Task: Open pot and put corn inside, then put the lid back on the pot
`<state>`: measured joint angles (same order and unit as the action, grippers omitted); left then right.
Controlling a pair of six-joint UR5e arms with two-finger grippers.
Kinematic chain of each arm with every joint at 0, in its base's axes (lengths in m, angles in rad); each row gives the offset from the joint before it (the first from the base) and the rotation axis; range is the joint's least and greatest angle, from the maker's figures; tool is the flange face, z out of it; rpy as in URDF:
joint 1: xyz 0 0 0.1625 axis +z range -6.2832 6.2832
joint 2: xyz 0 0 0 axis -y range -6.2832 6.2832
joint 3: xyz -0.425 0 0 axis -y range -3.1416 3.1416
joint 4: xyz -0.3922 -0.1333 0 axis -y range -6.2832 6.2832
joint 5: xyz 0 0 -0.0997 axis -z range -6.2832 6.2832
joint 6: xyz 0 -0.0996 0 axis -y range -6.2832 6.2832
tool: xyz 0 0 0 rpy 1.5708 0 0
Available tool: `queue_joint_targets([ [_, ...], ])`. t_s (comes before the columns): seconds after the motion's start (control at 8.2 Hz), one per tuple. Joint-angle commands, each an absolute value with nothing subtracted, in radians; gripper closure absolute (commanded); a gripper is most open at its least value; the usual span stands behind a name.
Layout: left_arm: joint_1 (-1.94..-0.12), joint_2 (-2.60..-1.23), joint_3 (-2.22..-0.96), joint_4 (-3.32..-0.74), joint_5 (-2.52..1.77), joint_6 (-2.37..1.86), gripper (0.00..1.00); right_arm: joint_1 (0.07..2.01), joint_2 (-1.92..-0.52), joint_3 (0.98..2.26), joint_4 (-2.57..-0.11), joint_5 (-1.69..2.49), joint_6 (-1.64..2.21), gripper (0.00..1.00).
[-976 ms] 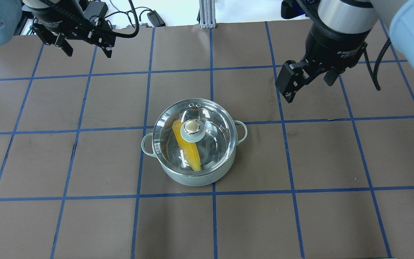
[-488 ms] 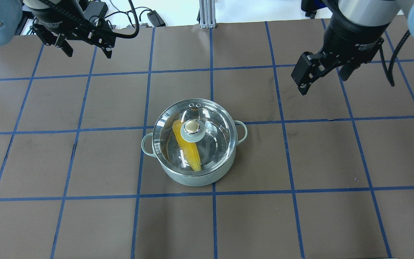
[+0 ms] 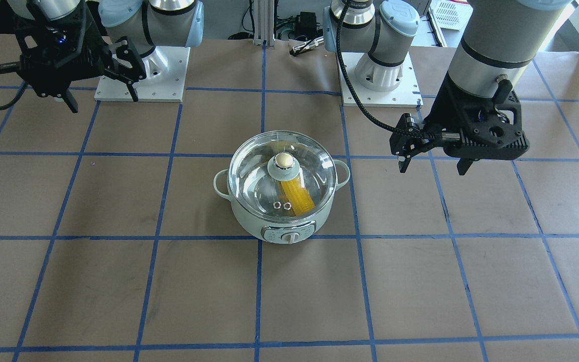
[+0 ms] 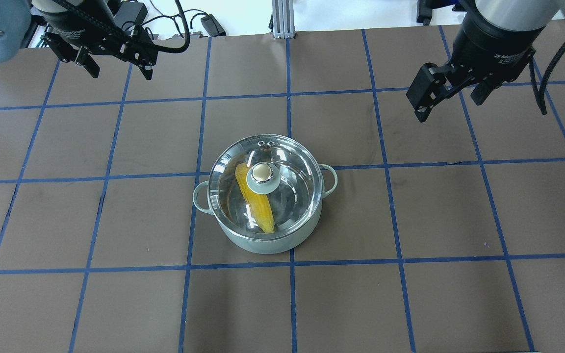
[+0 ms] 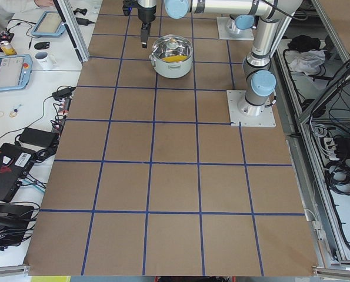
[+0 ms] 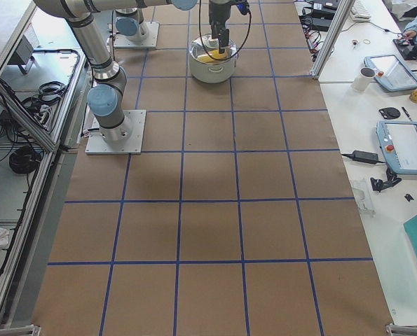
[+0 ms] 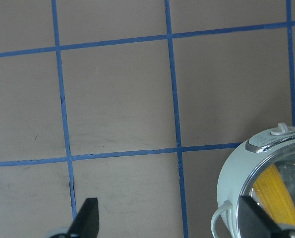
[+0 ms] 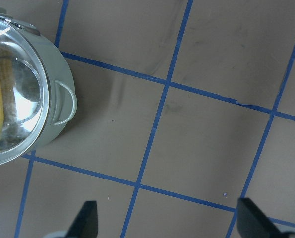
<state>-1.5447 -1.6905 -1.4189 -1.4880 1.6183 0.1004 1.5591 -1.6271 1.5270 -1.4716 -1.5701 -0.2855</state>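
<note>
Corn (image 4: 258, 206) lies under the glass lid (image 4: 293, 196) of the pot (image 4: 263, 245), the left gripper (image 4: 120, 72) and right gripper (image 4: 451, 107) both spread, holding nothing.

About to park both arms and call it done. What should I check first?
1. Corn inside the pot: ok, seen through the glass.
2. Lid on the pot: ok, centred on the rim and looks level.
3. Left gripper open, empty, apart from the pot: ok.
4. Right gripper open, empty, apart from the pot: ok.
5. Pot upright on the table: ok.
</note>
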Motion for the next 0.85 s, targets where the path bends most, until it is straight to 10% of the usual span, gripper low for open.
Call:
queue_joint_targets([
  [0.0,-1.545,-1.690,-1.419,-1.488,1.618,0.101,0.00,1.562,-1.629,1.528,-1.483,-1.585,-0.281,0.00],
  [0.73,-1.545,-1.692,-1.420,-1.488,1.618,0.101,0.00,1.615,-1.626,1.528,-1.489,-1.609,-0.176,0.00],
])
